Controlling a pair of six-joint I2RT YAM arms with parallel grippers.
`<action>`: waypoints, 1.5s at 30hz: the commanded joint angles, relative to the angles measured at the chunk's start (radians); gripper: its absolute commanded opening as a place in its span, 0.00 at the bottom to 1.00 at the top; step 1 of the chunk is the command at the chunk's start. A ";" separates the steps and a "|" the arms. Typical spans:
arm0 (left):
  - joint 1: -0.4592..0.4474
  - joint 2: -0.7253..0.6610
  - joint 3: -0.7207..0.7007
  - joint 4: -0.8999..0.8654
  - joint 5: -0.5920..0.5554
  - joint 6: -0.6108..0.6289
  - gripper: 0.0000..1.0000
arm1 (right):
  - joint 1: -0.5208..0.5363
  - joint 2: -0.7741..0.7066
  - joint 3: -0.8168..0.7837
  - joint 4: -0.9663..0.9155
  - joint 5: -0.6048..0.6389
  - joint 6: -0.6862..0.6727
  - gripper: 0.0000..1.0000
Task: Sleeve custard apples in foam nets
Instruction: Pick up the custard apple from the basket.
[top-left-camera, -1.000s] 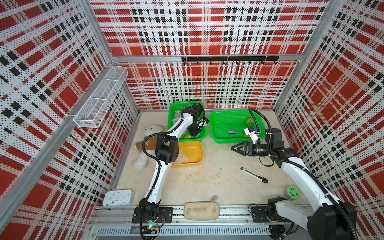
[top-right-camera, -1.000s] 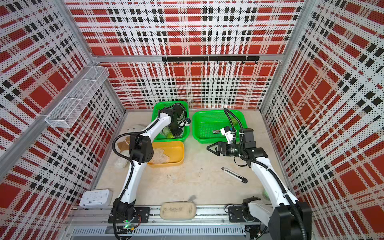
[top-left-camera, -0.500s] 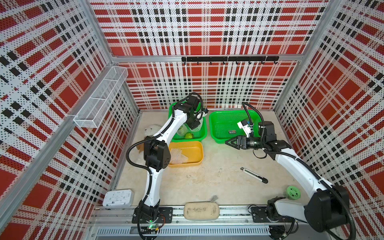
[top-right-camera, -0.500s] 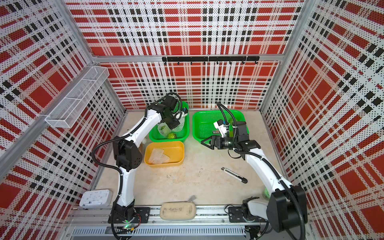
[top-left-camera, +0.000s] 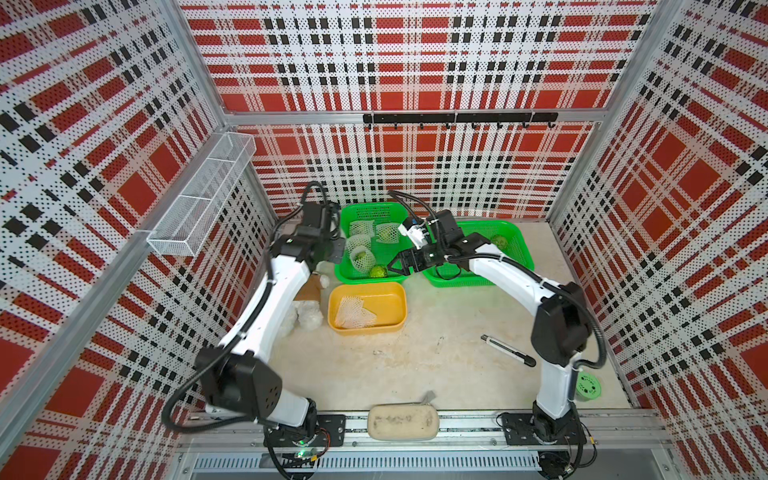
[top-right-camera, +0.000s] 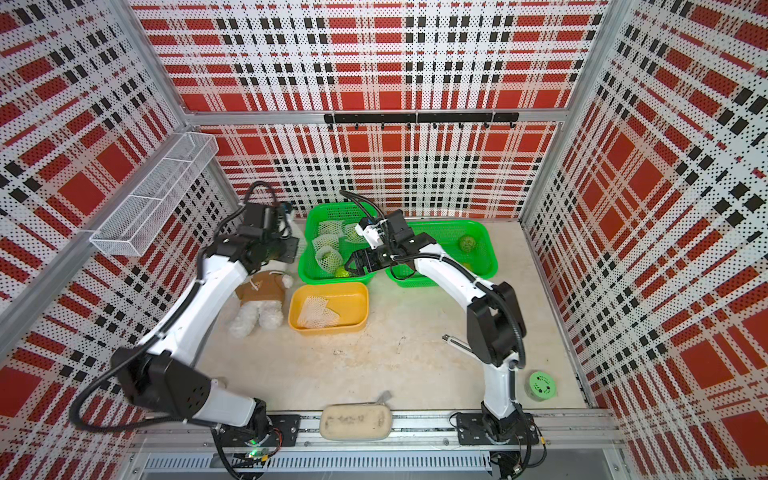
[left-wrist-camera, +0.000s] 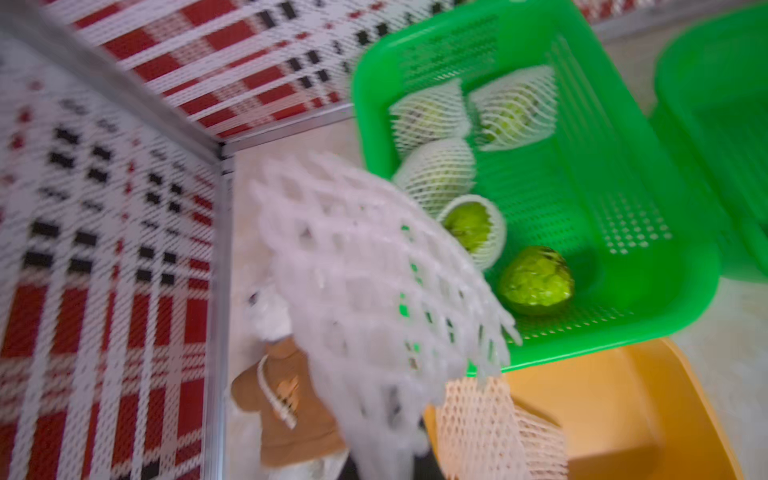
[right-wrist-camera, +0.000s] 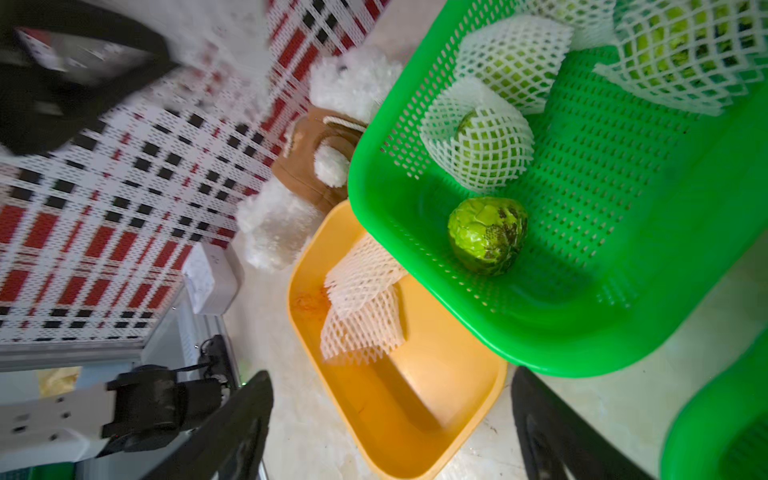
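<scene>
Two green baskets at 12 o'clock on beige table, plaid walls; left gripper pinching net, right gripper wide, empty.

The green basket was glossy perforated plastic, the yellow tray smooth plastic. Each foam net looked matt and spongy. The bare custard apple had bumpy, faintly shiny skin. The bear was fluffy plush, its brown top possibly suede-like.
</scene>
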 joint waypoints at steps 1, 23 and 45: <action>0.040 -0.114 -0.056 0.051 0.059 -0.086 0.00 | 0.030 0.120 0.161 -0.137 0.145 -0.043 0.87; 0.016 -0.380 -0.287 0.084 0.243 -0.050 0.00 | 0.071 0.652 0.804 -0.295 0.240 0.039 0.90; -0.017 -0.395 -0.313 0.127 0.287 -0.061 0.00 | 0.073 0.752 0.928 -0.348 0.180 0.055 0.62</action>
